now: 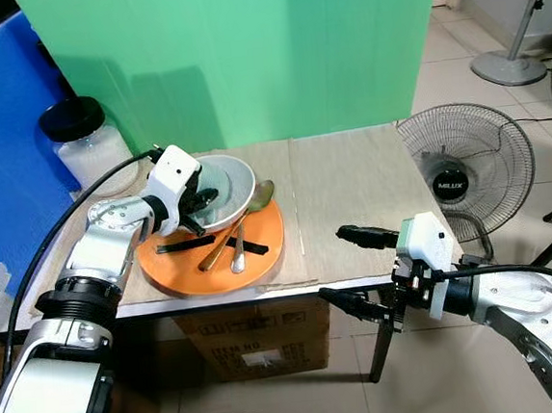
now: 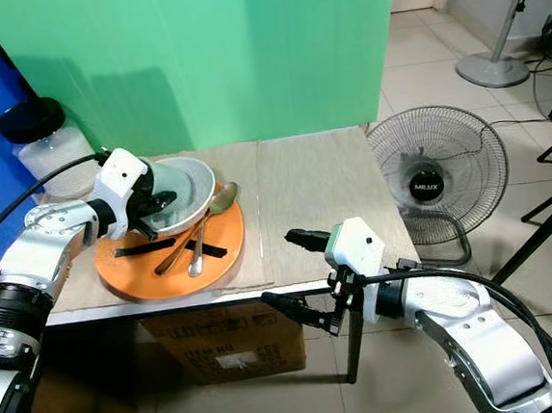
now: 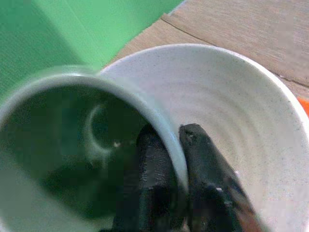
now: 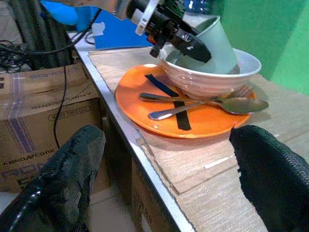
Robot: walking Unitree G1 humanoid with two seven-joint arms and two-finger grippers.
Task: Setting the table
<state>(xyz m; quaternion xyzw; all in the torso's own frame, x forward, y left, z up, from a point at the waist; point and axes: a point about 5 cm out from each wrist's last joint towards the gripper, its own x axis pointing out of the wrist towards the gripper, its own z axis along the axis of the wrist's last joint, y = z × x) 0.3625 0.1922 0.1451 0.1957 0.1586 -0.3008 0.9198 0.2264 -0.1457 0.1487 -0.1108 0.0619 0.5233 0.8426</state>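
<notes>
An orange plate lies on the table's left half. On it stand a white bowl, a spoon and a fork. A pale green cup leans tilted inside the bowl. My left gripper is shut on the cup's rim, one finger inside the cup and the other outside. My right gripper hangs open at the table's front edge, to the right of the plate, with nothing between its fingers.
A beige mat covers the table's right half. A jar with a black lid stands at the back left. A floor fan is close to the table's right side, and a cardboard box sits underneath.
</notes>
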